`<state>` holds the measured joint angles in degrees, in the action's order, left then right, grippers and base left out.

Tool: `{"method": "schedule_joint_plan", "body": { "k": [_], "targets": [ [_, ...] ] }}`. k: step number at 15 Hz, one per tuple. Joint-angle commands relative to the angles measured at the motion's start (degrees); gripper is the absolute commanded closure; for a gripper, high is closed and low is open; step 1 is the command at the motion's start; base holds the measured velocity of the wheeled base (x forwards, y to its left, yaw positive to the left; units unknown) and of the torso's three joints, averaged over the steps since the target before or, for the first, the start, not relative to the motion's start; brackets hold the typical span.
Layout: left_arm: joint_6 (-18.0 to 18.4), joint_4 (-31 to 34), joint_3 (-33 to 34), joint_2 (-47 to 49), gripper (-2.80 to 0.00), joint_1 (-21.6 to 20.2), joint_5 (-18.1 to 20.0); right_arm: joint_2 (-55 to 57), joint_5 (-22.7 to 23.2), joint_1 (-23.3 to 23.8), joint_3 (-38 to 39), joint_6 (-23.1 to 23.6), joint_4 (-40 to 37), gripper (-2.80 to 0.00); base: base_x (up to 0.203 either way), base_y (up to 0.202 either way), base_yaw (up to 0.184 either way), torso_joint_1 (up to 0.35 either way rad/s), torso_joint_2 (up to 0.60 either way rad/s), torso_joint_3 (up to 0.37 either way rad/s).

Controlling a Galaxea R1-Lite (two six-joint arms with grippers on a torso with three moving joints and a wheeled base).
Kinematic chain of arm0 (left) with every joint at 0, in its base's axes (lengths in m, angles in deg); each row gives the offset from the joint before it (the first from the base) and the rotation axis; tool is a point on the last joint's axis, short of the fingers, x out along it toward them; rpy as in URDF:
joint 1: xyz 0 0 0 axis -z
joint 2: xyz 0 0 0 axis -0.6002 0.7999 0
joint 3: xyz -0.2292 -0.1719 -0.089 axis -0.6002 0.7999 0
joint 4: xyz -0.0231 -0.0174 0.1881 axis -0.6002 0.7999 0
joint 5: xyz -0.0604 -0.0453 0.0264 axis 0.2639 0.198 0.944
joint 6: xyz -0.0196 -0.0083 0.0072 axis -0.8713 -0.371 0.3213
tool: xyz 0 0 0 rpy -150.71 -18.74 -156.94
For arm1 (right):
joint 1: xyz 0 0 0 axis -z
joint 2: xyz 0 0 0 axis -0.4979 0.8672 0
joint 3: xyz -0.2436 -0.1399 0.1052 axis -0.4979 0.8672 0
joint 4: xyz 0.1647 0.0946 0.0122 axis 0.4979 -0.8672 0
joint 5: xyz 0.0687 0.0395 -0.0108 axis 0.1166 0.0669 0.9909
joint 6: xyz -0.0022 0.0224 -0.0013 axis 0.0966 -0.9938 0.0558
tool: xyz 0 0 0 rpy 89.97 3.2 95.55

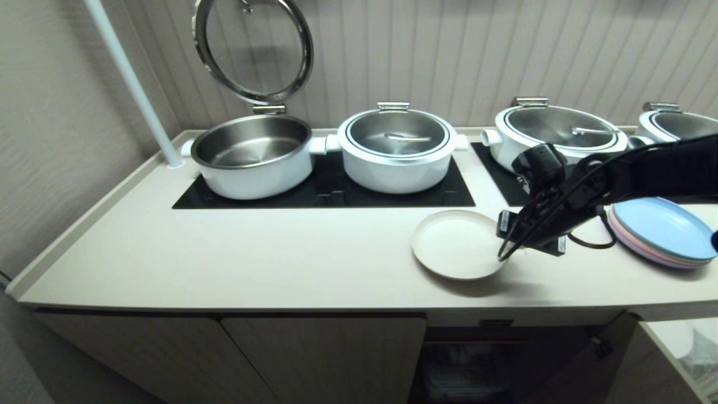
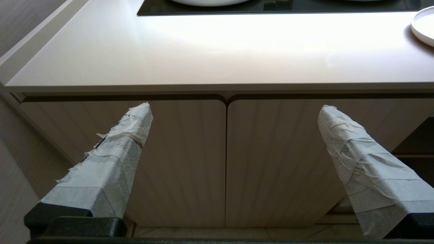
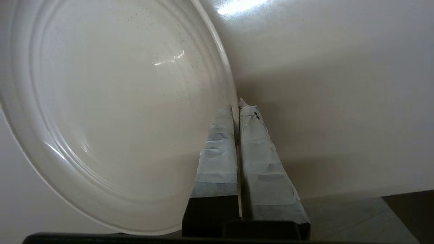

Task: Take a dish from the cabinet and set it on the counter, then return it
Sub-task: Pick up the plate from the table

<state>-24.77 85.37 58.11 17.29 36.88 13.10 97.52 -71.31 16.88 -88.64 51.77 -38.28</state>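
The cream-white dish (image 1: pixel 454 244) is just above the counter (image 1: pixel 252 258) in front of the cooktop, its right edge near the counter's front. My right gripper (image 1: pixel 501 257) reaches in from the right and is shut on that right rim. In the right wrist view one taped finger lies over the dish (image 3: pixel 112 101) and the other outside the rim, the gripper (image 3: pixel 236 110) pinching it. My left gripper (image 2: pixel 235 107) is parked low and open, facing the shut ribbed doors of the cabinet (image 2: pixel 271 162). A dark open compartment (image 1: pixel 477 359) shows under the dish.
Several white pots stand on the black cooktop (image 1: pixel 325 191); the left one (image 1: pixel 252 154) has its lid raised. A stack of pastel plates (image 1: pixel 662 230) sits just right of my right gripper. A white pole (image 1: pixel 134 84) rises at the back left.
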Motion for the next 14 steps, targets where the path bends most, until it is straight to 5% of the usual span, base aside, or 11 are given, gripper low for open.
{"method": "schedule_joint_plan", "body": {
  "k": [1,14],
  "targets": [
    [0.0,0.0,0.0,0.0,-2.80,0.0,0.0,-2.6,0.0,-0.3,1.5,-1.2,0.0,0.00,0.000,0.000,0.000,0.000,0.00,0.000],
    [0.0,0.0,0.0,0.0,-2.80,0.0,0.1,-15.6,-0.6,-1.2,16.3,-6.2,6.3,0.00,0.000,0.000,0.000,0.000,0.00,0.000]
  ]
}}
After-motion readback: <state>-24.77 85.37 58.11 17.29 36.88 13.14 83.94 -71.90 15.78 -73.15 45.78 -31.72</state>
